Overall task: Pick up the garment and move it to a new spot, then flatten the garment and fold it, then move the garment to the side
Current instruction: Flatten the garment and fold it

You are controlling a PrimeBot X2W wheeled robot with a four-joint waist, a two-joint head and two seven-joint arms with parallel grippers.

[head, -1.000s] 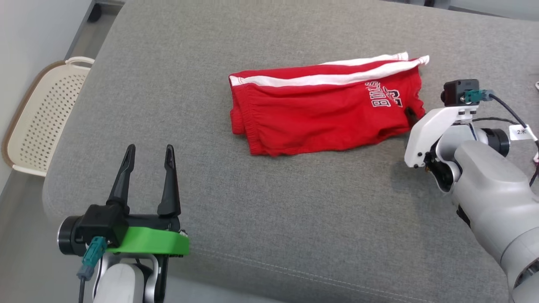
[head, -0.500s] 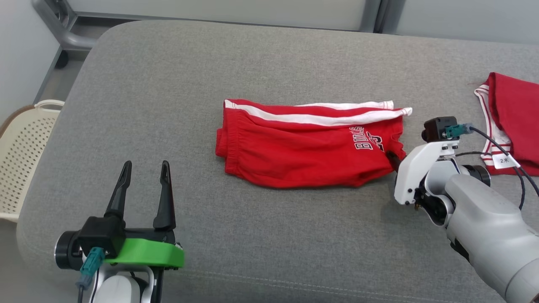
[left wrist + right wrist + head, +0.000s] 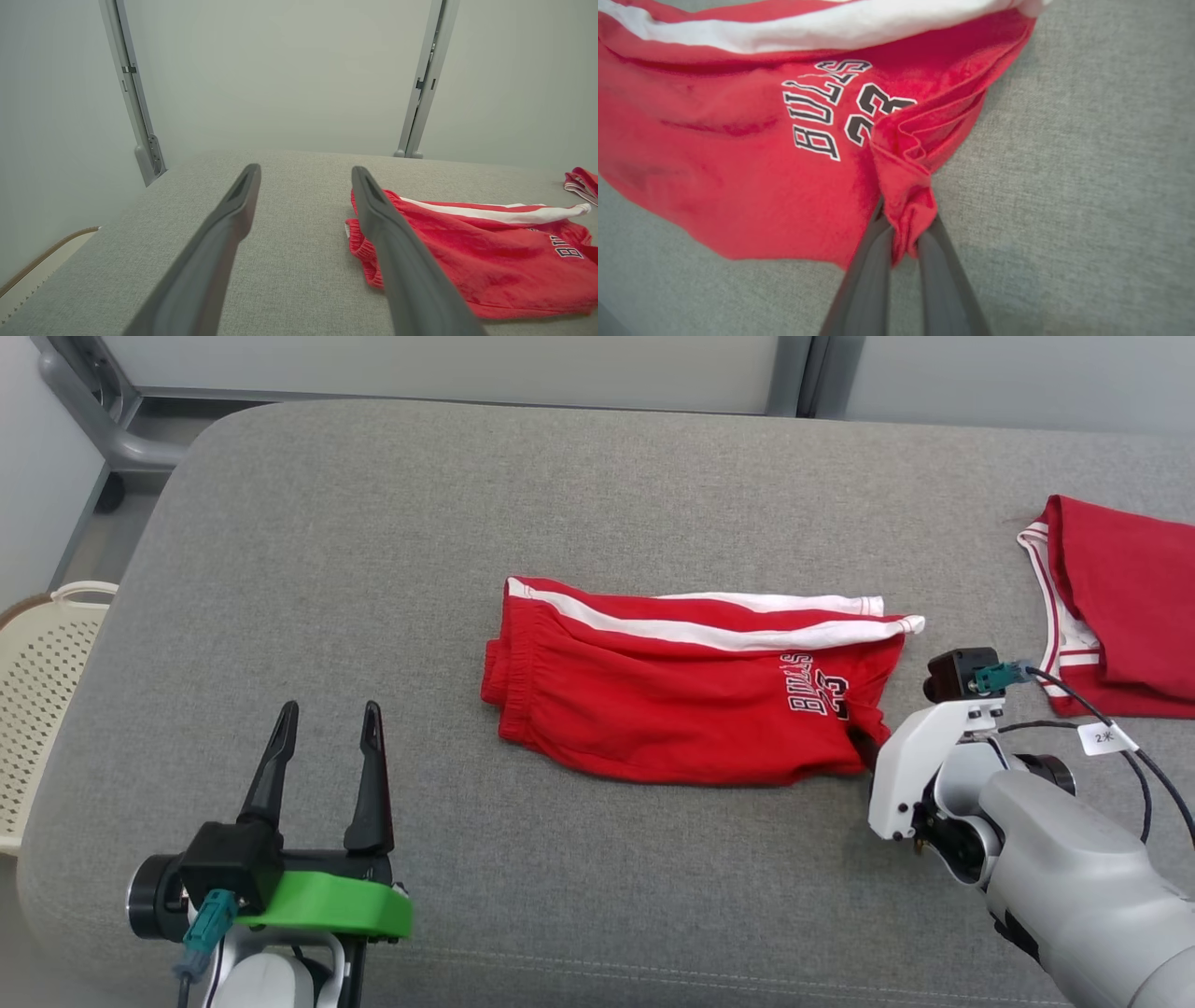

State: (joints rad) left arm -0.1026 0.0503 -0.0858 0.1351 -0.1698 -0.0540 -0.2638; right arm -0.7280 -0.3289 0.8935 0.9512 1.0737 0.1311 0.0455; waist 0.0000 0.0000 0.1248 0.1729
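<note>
Since one second ago it is mostly your head camera that has moved: the whole picture has shifted, and I cannot tell for sure if the shorts themselves have slid on the cushion. Nearest to you, the left gripper [image 3: 330, 707] hangs over the front edge of the grey sofa cushion [image 3: 373, 569] with its fingers spread wide and nothing between them. A little farther, on your right, the right gripper [image 3: 906, 219] is clamped on a bunched corner of the hem of the red shorts [image 3: 672, 709], just beside the printed lettering [image 3: 822, 686]. The shorts lie in the middle of the cushion, already folded in a long shape with the white stripe on the far edge, and only the pinched corner is raised. I judge that you are still flattening and folding, pulling the corner of the half-folded garment straight. Farther right lies a second red garment [image 3: 1120, 607], well apart, so take care that the shorts stop before it. A pale basket [image 3: 37, 709] stands on the floor at the left.
</note>
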